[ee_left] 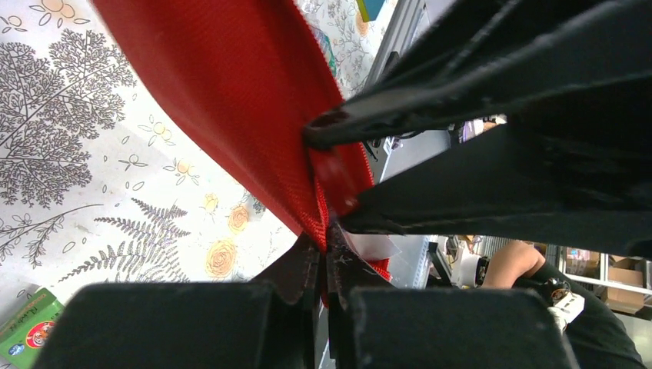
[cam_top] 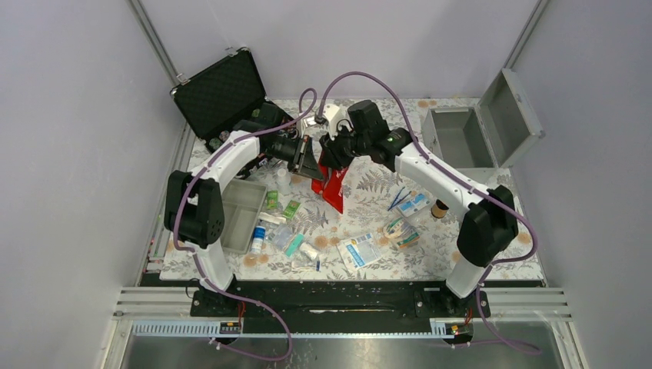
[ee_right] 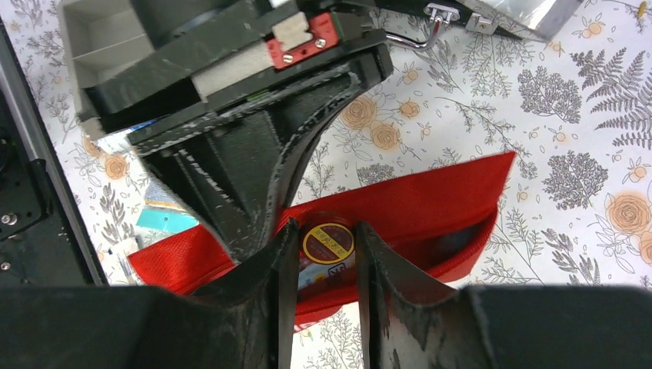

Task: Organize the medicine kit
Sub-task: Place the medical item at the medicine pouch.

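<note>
The medicine kit [cam_top: 427,135], a silver-grey metal box, stands at the back right with its lid [cam_top: 513,115] swung open. A red pouch [cam_top: 335,189] hangs over the table's middle between both arms. My left gripper [ee_left: 327,235] is shut on the pouch's zipper edge [ee_left: 231,92]. In the right wrist view, my right gripper [ee_right: 322,228] is shut on a small bottle [ee_right: 329,244] with a red and yellow cap. The bottle sits in the pouch's [ee_right: 430,204] open mouth. From above, the left gripper [cam_top: 310,161] and right gripper [cam_top: 333,157] meet over the pouch.
A black foam-lined case [cam_top: 223,92] lies open at the back left. A grey tray [cam_top: 242,211] sits beside the left arm. Loose packets and small bottles [cam_top: 292,240] are scattered near the front, with a flat packet [cam_top: 361,250], blue tweezers [cam_top: 398,197] and a brown roll [cam_top: 439,209].
</note>
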Motion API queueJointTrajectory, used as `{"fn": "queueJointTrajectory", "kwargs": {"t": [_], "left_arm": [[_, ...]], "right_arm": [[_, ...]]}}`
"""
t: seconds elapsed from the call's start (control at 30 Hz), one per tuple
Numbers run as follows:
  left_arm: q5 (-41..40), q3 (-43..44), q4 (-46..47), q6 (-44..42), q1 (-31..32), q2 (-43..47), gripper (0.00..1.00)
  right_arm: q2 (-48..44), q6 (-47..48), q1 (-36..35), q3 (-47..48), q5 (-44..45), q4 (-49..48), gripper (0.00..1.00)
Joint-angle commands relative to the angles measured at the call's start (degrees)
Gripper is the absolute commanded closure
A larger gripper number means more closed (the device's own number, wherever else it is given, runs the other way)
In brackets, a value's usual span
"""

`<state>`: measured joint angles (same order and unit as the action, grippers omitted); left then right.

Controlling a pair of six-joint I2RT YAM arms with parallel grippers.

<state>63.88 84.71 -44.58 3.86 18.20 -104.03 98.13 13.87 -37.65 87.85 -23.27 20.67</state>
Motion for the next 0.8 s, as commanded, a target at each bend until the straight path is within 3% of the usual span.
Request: {"fn": "queueJointTrajectory", "kwargs": {"t": [0.0,0.27,0.5,0.77], "left_arm": [[3.16,-0.55,-0.72,-2.98,0.26,3.61,1.00],[2.71,-0.51,-0.77,-2.93,0.26,3.39,1.00],[0.47,-0.74,-0.74,-3.42,0.26,3.80,1.00],[-2.71,0.35,-0.77,-4.76,0.30,1.42,1.00]], "right_arm": [[0.73,1.07,0.79,-1.43,0.10,-2.61,0.82],[0.22,2.40,1.81,-4.25,2.03,-2.64,0.80],[-0.96,1.77,1.96,-5.04,4.43,-1.06,0.55],[-7.37,-3.59,2.67,-3.88,-0.29,1.59,0.42]]}}
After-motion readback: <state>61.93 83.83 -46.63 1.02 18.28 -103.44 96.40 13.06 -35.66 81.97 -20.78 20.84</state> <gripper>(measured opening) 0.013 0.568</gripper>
